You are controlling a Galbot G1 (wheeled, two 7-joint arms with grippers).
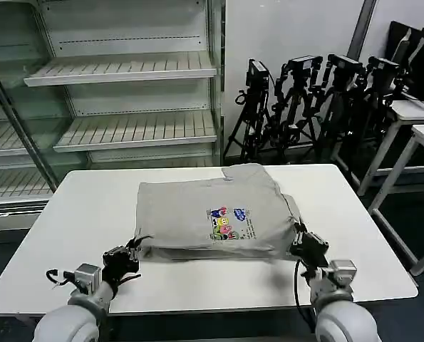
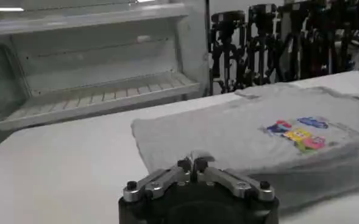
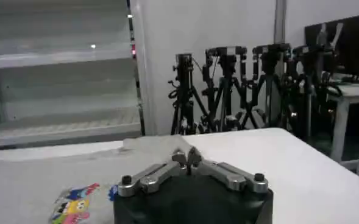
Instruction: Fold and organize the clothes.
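Observation:
The light grey T-shirt [image 1: 212, 214] lies partly folded in the middle of the white table [image 1: 90, 214], its multicoloured chest print [image 1: 228, 222] facing up. My left gripper [image 1: 131, 254] sits at the shirt's near left corner, shut on a small tuft of the grey cloth, which pokes up past the fingertips [image 2: 185, 164] in the left wrist view. My right gripper [image 1: 302, 246] is at the near right corner, touching the shirt's edge. In the right wrist view that gripper [image 3: 188, 161] is shut, with no cloth seen between its tips. The print [image 3: 75, 204] lies beside it.
Empty white shelving [image 1: 126, 71] stands behind the table on the left. A row of black tripods [image 1: 311, 100] stands at the back right, with other white tables [image 1: 418, 121] to the right. Bare tabletop shows to the left, right and front of the shirt.

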